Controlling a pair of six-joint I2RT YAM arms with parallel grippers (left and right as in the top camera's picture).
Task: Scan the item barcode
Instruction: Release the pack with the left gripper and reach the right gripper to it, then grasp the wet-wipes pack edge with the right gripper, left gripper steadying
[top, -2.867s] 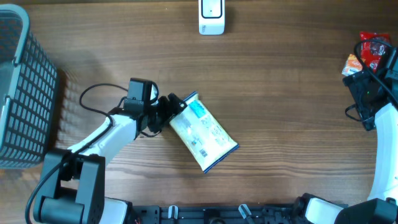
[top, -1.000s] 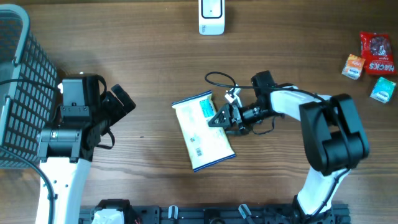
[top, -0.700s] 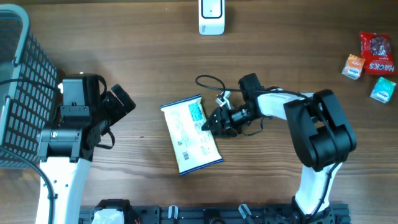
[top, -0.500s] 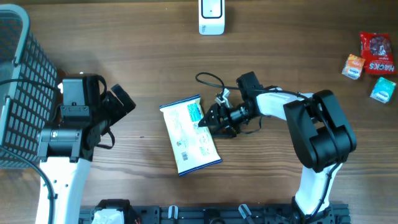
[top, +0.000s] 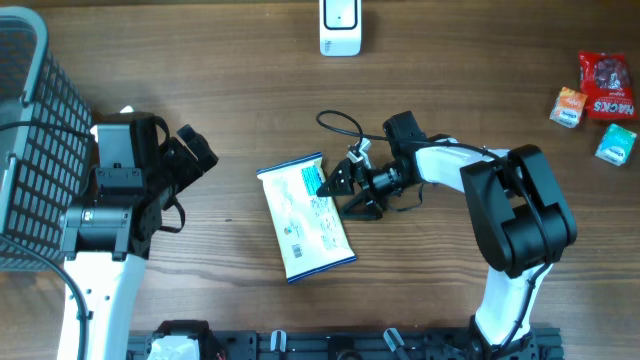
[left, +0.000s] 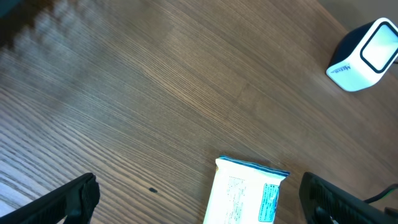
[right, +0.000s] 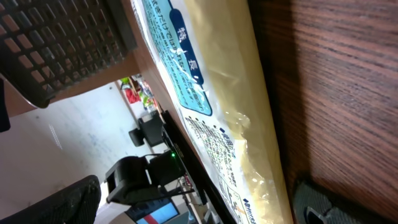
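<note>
Having slid the snack pack (top: 305, 220) leftward, the right gripper (top: 338, 192) now gapes wide at its right edge, apparently gripping nothing, the left gripper (top: 192, 158) likewise wide and empty, leaving the pack flat mid-table, well apart from the scanner (top: 340, 27).

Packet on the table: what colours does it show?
Pale yellow packet with a blue label; best in the overhead view.
</note>
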